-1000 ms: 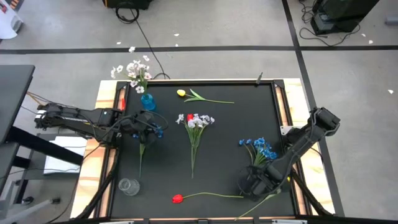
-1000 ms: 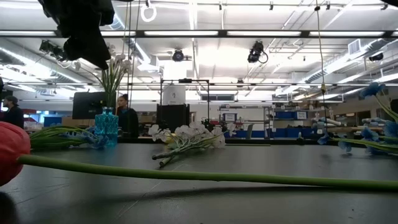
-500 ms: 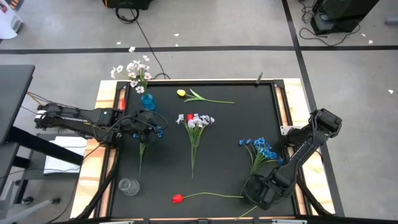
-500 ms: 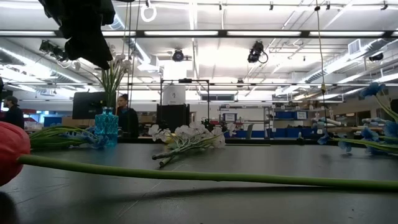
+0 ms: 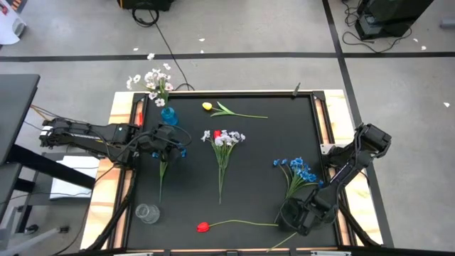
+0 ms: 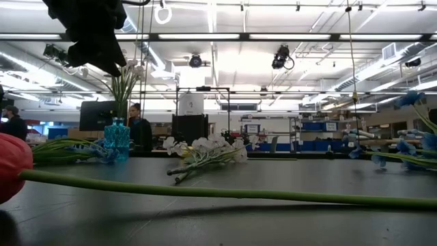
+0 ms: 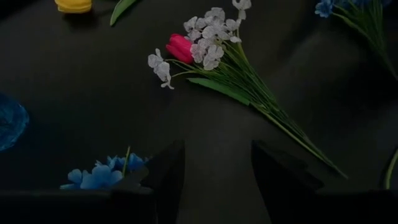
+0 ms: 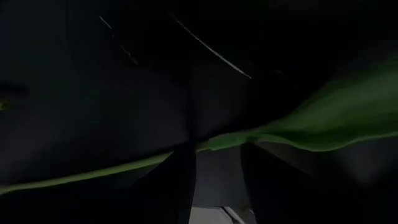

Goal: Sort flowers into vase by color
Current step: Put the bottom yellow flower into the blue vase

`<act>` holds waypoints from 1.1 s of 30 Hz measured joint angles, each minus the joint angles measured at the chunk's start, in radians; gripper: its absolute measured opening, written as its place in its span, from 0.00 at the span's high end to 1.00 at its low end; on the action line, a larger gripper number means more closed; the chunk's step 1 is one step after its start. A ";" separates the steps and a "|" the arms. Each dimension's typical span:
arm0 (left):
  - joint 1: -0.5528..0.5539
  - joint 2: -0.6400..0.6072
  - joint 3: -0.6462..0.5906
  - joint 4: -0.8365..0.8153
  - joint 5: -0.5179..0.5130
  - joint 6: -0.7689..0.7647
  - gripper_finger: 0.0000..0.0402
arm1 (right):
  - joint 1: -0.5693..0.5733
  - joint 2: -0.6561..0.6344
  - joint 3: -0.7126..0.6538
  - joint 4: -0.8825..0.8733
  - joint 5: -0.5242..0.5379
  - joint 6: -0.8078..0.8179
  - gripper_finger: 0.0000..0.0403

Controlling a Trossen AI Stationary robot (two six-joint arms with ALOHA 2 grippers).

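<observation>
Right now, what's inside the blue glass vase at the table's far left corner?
The blue glass vase holds a spray of small white blossoms, stems upright. How deep the stems sit inside is hidden. Green shows in it too.

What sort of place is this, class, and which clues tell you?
Probably a robotics lab or workshop: ceiling strip lights, shelving and monitors behind the table, and cables on a taped concrete floor.
</observation>
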 joint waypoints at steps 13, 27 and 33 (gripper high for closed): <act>0.000 0.000 0.000 0.000 0.000 -0.074 0.53 | -0.038 -0.002 -0.006 -0.018 0.054 -0.357 0.66; 0.000 0.000 0.000 0.021 0.000 -0.086 0.53 | -0.079 -0.117 0.019 -0.167 0.095 -0.314 0.66; 0.000 0.000 0.000 0.024 0.000 -0.123 0.53 | -0.077 -0.131 0.021 -0.091 0.096 -0.139 0.66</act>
